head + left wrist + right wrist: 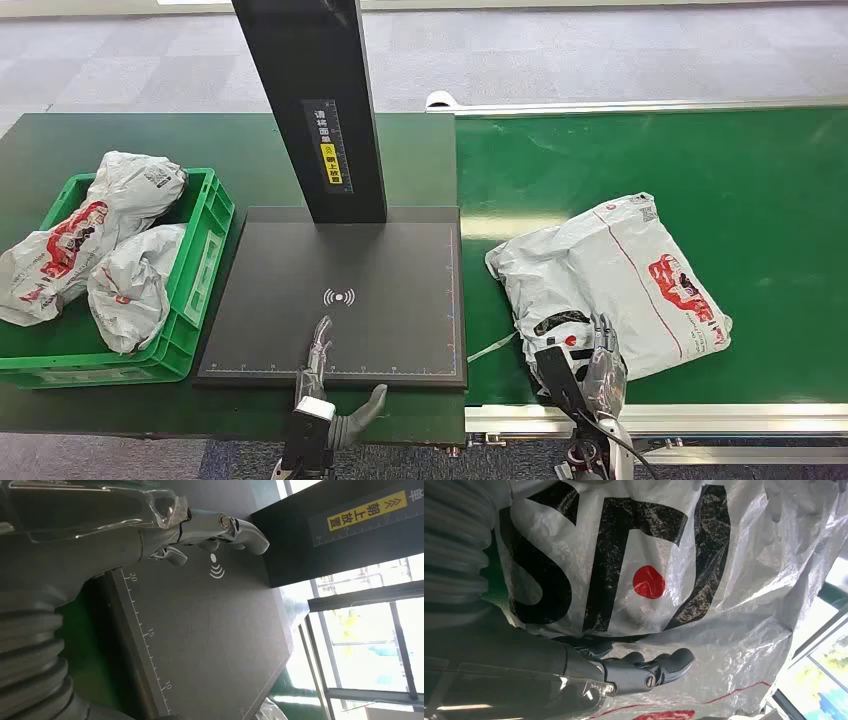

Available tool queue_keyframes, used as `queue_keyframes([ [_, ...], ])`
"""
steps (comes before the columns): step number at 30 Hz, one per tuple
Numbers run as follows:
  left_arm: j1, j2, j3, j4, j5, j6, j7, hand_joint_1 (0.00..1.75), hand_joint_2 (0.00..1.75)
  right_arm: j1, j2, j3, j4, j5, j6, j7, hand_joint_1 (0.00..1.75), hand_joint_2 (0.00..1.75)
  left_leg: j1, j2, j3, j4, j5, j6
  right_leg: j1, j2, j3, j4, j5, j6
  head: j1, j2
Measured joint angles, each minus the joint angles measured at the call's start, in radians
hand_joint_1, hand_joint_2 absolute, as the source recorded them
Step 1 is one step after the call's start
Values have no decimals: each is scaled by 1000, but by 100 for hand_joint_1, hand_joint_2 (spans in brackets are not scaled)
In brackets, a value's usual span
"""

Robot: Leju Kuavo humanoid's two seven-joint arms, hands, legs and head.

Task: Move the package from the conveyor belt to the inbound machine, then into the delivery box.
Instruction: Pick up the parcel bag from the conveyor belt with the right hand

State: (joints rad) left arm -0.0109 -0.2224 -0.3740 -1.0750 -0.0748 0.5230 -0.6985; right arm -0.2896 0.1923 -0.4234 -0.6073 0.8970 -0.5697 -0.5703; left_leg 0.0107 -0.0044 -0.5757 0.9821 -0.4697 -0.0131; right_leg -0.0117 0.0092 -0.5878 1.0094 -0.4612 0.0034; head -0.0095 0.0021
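A white plastic package (620, 270) with red and black print lies on the green conveyor belt (700, 160), just right of the inbound machine's black plate (400, 270). My right hand (600, 365) is at the package's near edge. Its fingers (649, 667) lie stretched out against the crinkled package (724, 580) and are not closed around it. My left hand (325, 385) hovers over the plate's front edge with straight fingers (220, 527) pointing at the scan mark and holding nothing.
The machine's black post (320, 100) rises from the back of the plate. At the left stands a green crate (205, 250) holding two similar white packages (60, 250). The conveyor's metal rail (700, 415) runs along the near edge.
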Motion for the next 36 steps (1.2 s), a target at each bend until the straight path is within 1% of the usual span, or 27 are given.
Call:
queue_keyframes([
  [9, -2, 0, -1, 4, 0, 0, 0, 0, 175, -2, 0, 8, 25, -2, 0, -1, 0, 175, 0, 0, 0, 0, 0, 0, 0, 0, 0, 0, 0, 0, 0, 0],
  [14, -2, 0, -1, 5, 0, 1, 0, 0, 175, -3, 0, 8, 36, -19, 21, -1, 0, 175, 0, 0, 0, 0, 0, 0, 0, 0, 0, 0, 0, 0, 0, 0],
  [15, -3, 0, -1, 5, -1, 1, 0, 0, 175, -4, 0, 8, 40, -26, 27, -1, 4, 175, 0, 0, 0, 0, 0, 0, 0, 0, 0, 0, 0, 0, 0, 0],
  [18, -3, 0, -1, 5, -1, 2, 0, 0, 175, -6, 1, 8, 54, -51, 36, -5, 135, 175, 0, 0, 0, 0, 0, 0, 0, 0, 0, 0, 0, 0, 0, 0],
  [19, -3, 0, -1, 5, -1, 2, 0, 0, 175, -7, 1, 8, 58, -58, 38, -8, 175, 175, 0, 0, 0, 0, 0, 0, 0, 0, 0, 0, 0, 0, 0, 0],
  [24, -4, 1, -2, 7, -3, 0, 0, 0, 175, -18, 0, 6, 76, -95, 51, -29, 175, 175, 0, 0, 0, 0, 0, 0, 0, 0, 1, 0, 0, 0, 0, 0],
  [36, -10, 2, -5, 21, -1, 2, 0, 0, 175, -26, 4, -11, 59, -175, 5, -108, 175, 175, 0, 0, 1, 0, 0, 0, 0, 0, 1, 0, 0, 0, 0, 0],
])
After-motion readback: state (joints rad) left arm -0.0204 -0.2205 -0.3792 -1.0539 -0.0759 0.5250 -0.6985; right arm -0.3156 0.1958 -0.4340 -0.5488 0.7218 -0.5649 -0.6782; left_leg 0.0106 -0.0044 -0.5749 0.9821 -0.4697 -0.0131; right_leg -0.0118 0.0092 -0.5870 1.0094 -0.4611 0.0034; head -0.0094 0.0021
